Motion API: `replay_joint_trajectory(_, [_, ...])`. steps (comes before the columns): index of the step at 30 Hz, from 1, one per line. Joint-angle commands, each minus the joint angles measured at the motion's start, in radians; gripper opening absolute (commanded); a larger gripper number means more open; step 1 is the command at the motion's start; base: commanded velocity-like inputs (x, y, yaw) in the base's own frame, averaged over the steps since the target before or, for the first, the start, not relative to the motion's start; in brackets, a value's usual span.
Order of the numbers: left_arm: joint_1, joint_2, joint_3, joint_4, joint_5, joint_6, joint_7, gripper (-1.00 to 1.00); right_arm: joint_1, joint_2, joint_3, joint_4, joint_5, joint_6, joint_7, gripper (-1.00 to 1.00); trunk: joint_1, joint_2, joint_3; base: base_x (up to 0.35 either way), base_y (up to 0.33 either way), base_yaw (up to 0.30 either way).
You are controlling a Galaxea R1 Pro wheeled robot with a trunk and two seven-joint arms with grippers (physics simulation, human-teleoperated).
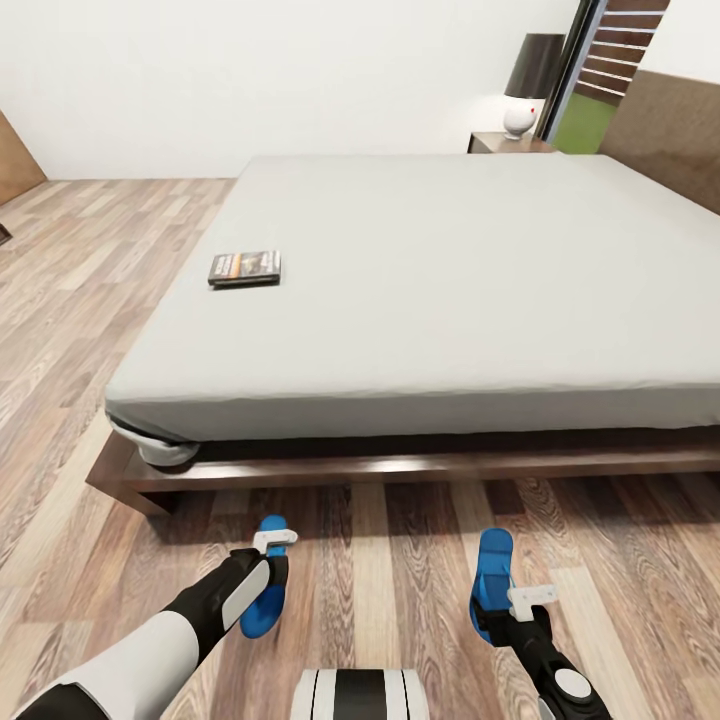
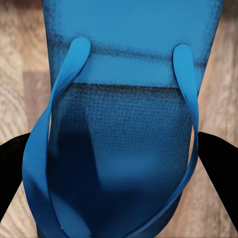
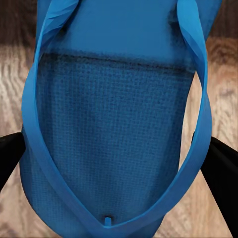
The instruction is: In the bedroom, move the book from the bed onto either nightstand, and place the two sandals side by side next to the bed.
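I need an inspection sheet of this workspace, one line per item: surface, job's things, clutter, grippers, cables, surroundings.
Surface: wood-plank floor; grey mattress of the bed.
Job's things: book flat on the mattress near its left edge; left sandal and right sandal held above the floor before the bed, apart.
Clutter: nothing seen.
Grippers: left gripper holding the left sandal, right gripper holding the right; jaws grip each sandal.
Cables: nothing seen.
Surroundings: nightstand with lamp beyond the bed; white wall.
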Motion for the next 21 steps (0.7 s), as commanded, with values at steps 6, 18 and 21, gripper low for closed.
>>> replay_joint_trajectory(6, [-0.001, 0.000, -0.007, -0.002, 0.009, 0.002, 0.009, -1.00, 0.000, -0.002, 0.005, -0.003, -0.009, 0.002, -0.009, -1.00, 0.002, -0.001, -0.016, 0.009, 0.000, 0.000])
replay_joint_trajectory(18, [-0.001, 0.003, -0.007, -0.054, 0.008, 0.002, 0.008, -1.00, 0.004, -0.005, 0.005, -0.008, -0.009, -0.023, -0.009, -1.00, 0.007, -0.004, -0.063, 0.000, 0.000, 0.000])
replay_joint_trajectory(21, [-0.001, 0.003, -0.007, -0.060, 0.008, 0.001, 0.008, -1.00, 0.015, -0.013, 0.005, -0.019, -0.010, -0.030, -0.009, -1.00, 0.008, -0.005, -0.074, 0.000, 0.000, 0.000])
